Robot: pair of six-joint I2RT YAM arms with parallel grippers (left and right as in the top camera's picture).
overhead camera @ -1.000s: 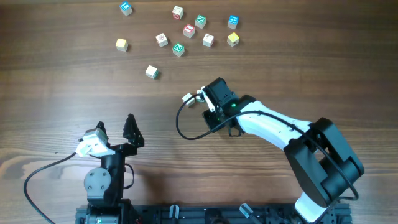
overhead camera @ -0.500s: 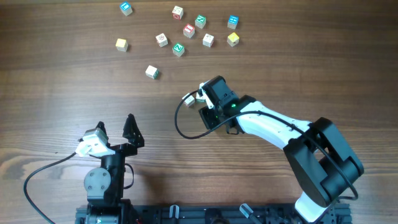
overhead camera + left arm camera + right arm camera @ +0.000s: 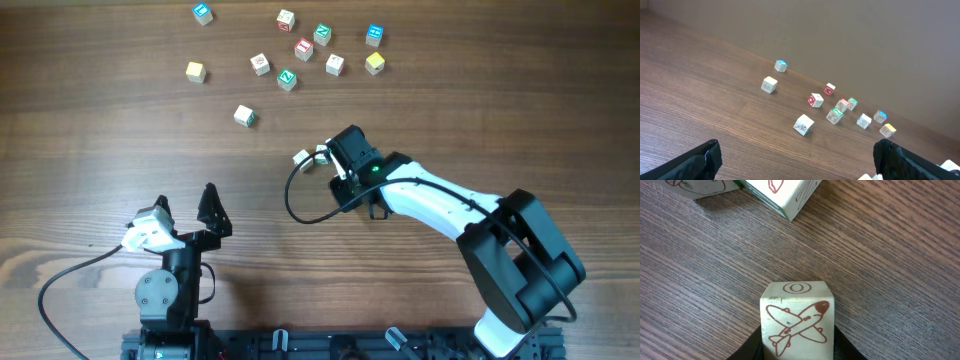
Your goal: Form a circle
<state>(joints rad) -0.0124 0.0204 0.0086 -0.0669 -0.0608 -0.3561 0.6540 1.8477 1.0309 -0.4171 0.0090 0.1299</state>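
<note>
The circle (image 3: 304, 50) is as yet only a couple of small cubes beside the right hand, near the middle of the desk (image 3: 500, 110). Stray cubes (image 3: 195, 71) lie toward the far left corner, and one sits nearer the middle. The right hand (image 3: 796, 346) is near the middle of the desk, its jaws set close against the lower sides of the airplane cube (image 3: 796, 312), which it appears to grip. Two more cubes (image 3: 782, 192) lie just ahead of it in the right wrist view. The left hand (image 3: 185, 198) rests by the near edge, spread wide and holding nothing. To place this cube well, I judge it should stay low and square and go beside the two cubes just ahead of it. There it should touch its neighbours without nudging them, and be let go only once it sits flat on the wood. A skewed approach could scatter the ring.
</note>
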